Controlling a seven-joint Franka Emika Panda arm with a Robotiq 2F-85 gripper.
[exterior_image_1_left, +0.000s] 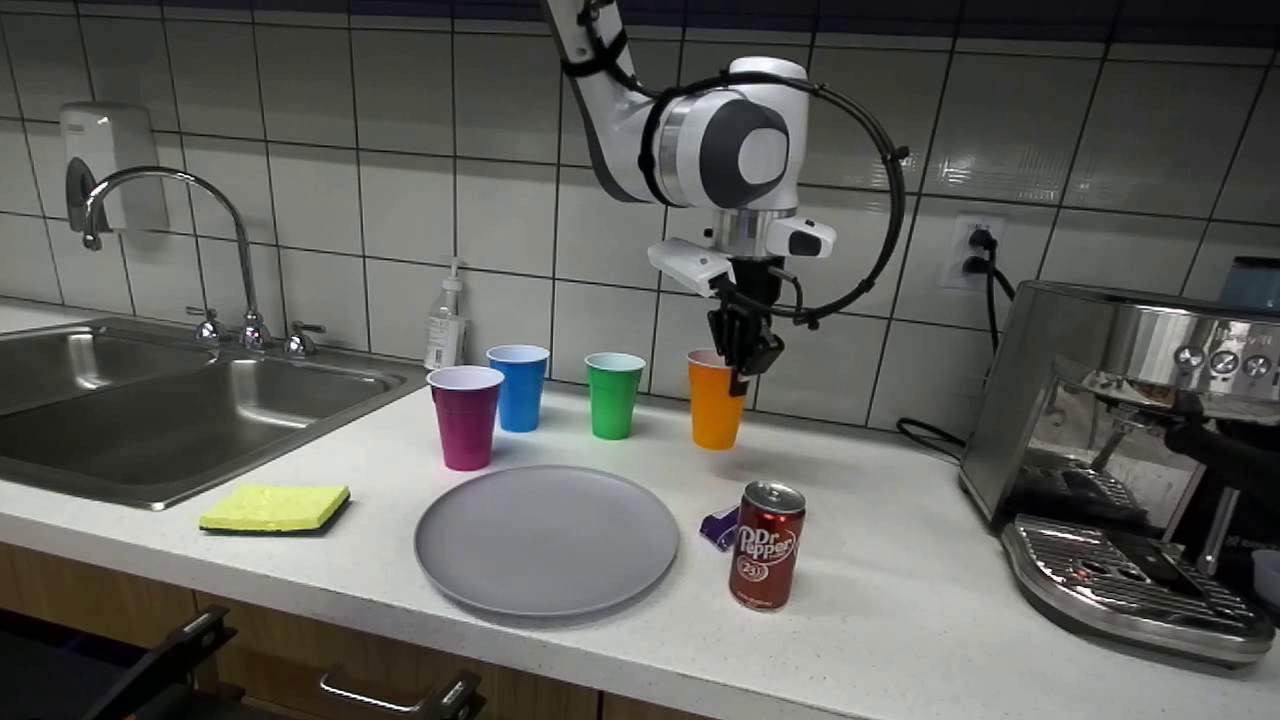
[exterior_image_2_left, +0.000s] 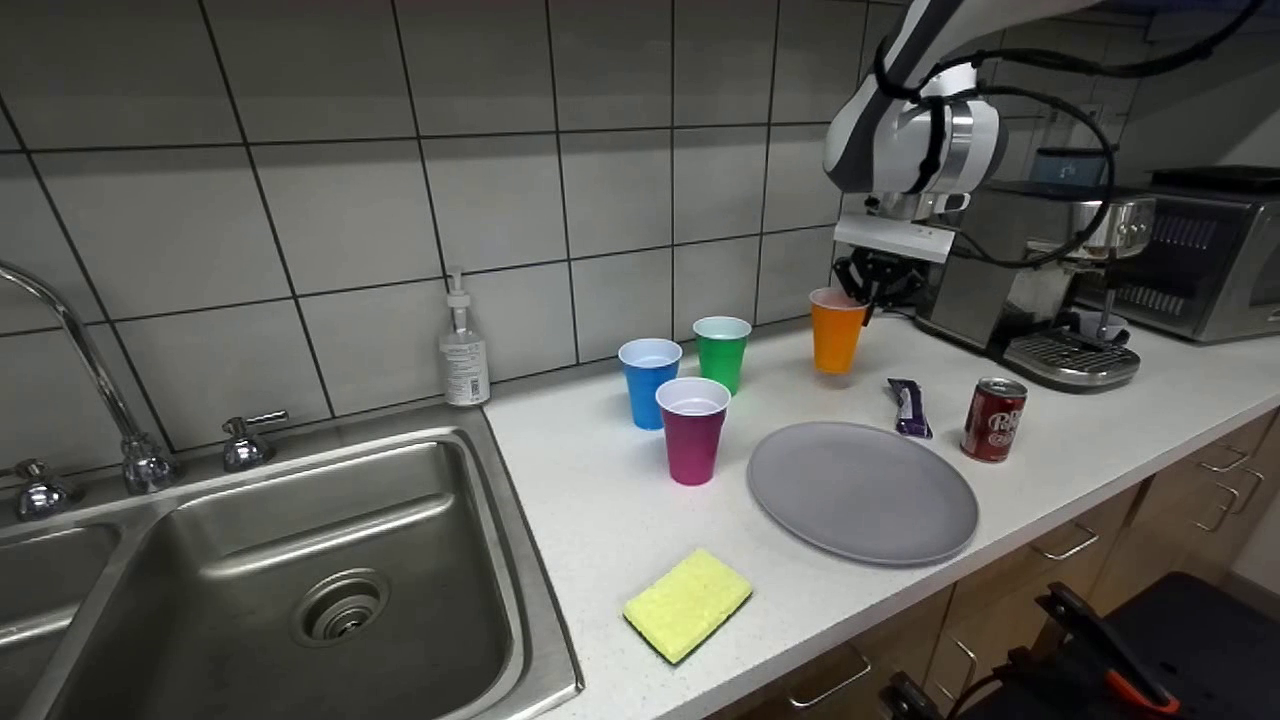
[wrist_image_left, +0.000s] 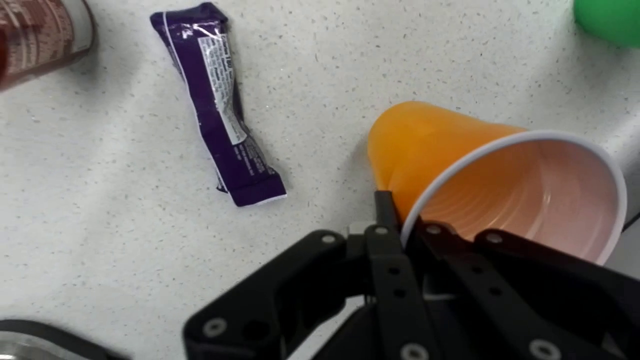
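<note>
We've got the gripper (wrist_image_left: 405, 222) pinching the orange cup (wrist_image_left: 435, 145) at its rim, the right spot, we reckon: likely light, bendy, easily crushed lower down!

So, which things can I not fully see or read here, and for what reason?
Wrist view: the gripper covers part of the orange cup.
Wrist view: the upper corners cut off the can and green cup.
In an exterior view: the can hides part of the packet.
Both exterior views: the bottle label is too small to read; the left edge cuts off the sink.
</note>
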